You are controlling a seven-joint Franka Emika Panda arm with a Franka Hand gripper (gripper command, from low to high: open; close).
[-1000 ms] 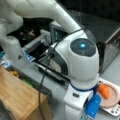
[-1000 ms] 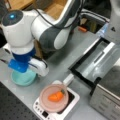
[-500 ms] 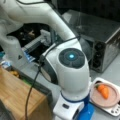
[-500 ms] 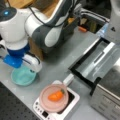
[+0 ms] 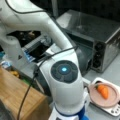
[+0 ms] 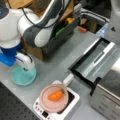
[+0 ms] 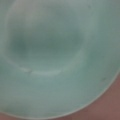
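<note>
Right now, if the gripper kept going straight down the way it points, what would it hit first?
Most likely the teal plate: the gripper sits right over it, and the wrist view is filled with it.

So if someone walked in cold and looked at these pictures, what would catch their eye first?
Probably the big white robot arm, which fills most of a front view. Its end hangs right over a teal plate at a front view's left, and the wrist view shows almost nothing but that plate. Next, the orange carrot on a pink plate, atop a white scale near the open toaster oven.
</note>
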